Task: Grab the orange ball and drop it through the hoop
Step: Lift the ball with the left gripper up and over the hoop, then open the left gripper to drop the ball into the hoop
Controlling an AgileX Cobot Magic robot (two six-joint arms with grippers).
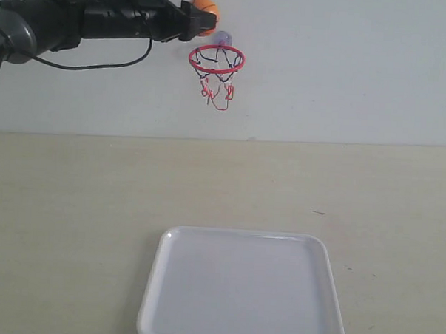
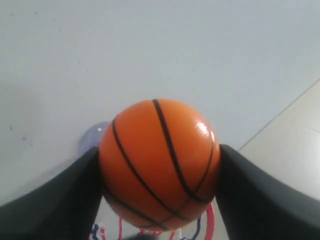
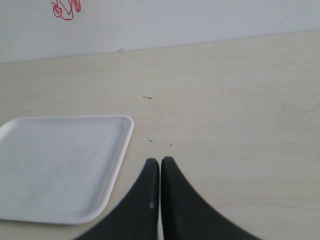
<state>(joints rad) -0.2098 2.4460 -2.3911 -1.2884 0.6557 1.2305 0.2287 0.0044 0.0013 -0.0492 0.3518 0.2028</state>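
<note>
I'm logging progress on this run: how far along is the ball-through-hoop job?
Done: the pickup. The ball is clamped in the left gripper, high off the table. In hand: lining up, with the ball above and slightly left of the hoop in the exterior view. Left: centre it over the rim and release. The right gripper is shut, low over the table.

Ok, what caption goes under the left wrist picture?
Left gripper holds the orange ball above the hoop.
</note>
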